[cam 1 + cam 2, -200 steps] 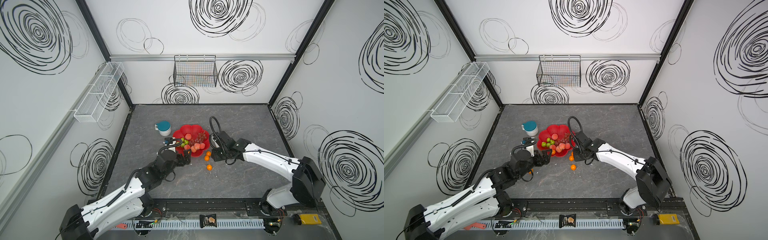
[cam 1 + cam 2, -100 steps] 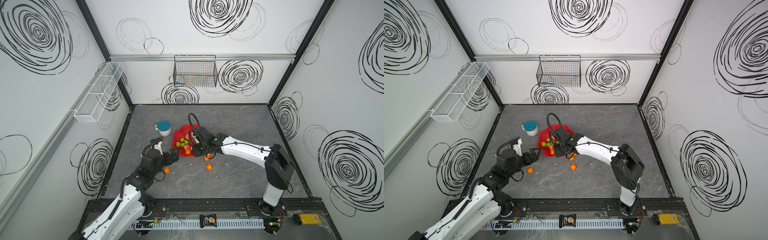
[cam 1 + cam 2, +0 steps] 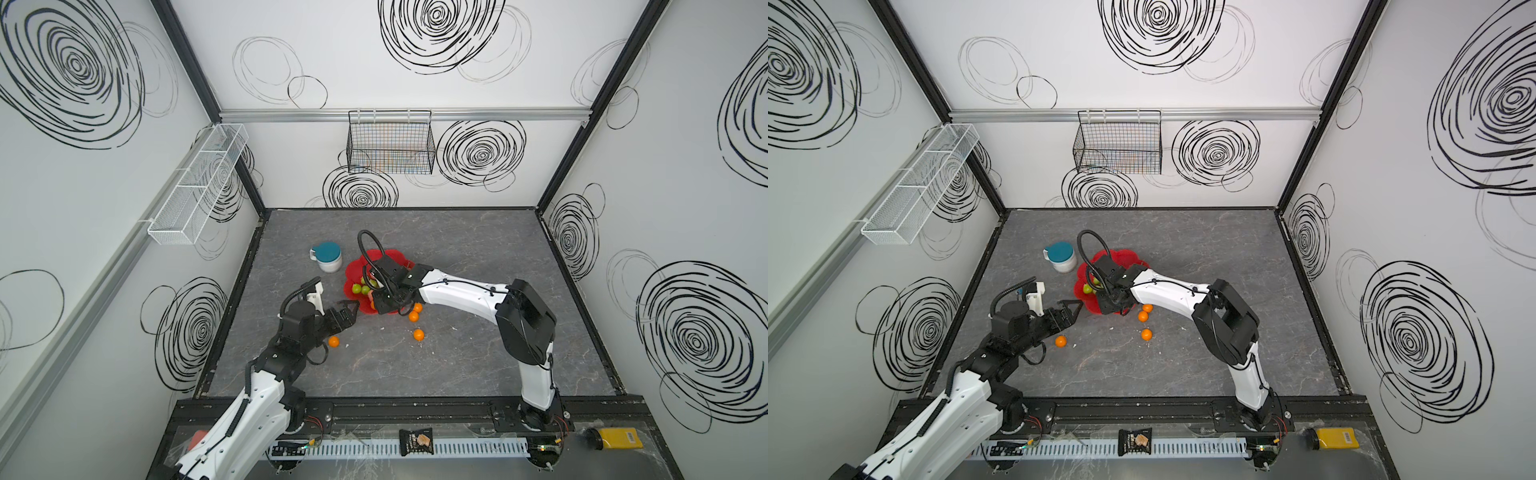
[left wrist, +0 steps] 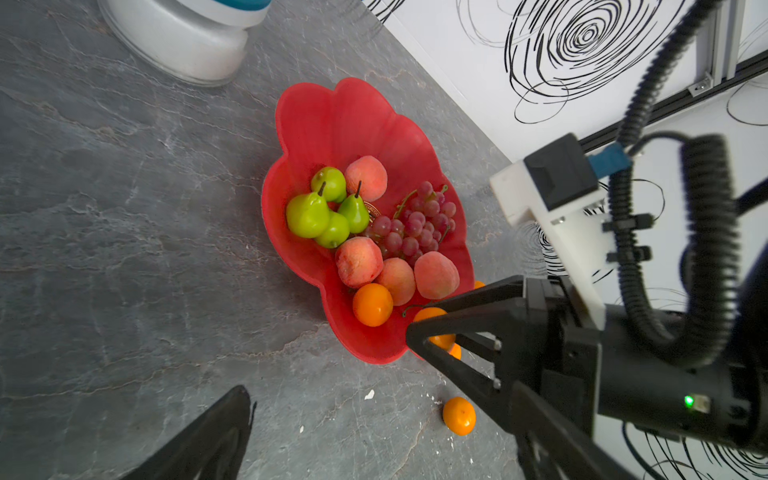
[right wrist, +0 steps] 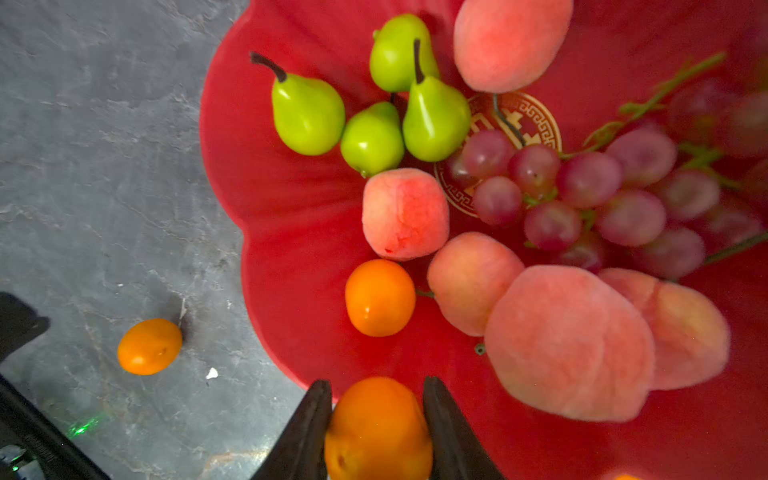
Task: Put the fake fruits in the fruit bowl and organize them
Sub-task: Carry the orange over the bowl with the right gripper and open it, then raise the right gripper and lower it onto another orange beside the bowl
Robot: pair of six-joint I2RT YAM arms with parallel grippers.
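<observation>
The red scalloped fruit bowl (image 3: 352, 275) (image 3: 1128, 254) stands left of the table's middle. In the left wrist view the fruit bowl (image 4: 332, 120) holds green pears (image 4: 307, 214), a grape bunch (image 4: 415, 224), peaches (image 4: 359, 262) and an orange (image 4: 372, 304). My right gripper (image 5: 377, 383) (image 3: 380, 305) is shut on another orange (image 5: 378, 428) over the bowl's near rim (image 5: 270, 208). My left gripper (image 3: 348, 311) (image 3: 1071, 309) (image 4: 382, 457) hangs open and empty just left of the bowl. One orange (image 3: 333, 341) (image 5: 149, 347) lies on the table below it.
Three more oranges (image 3: 419, 334) (image 3: 1143, 316) (image 3: 1147, 308) lie on the table right of the bowl's near edge. A white mug with a teal lid (image 3: 328, 257) (image 4: 187, 37) stands close behind the bowl on the left. A wire basket (image 3: 390, 143) hangs on the back wall.
My right gripper has swung left from beside the bowl to over its near rim, carrying the orange. The left arm has drawn back from the bowl, and an orange now shows beside it.
</observation>
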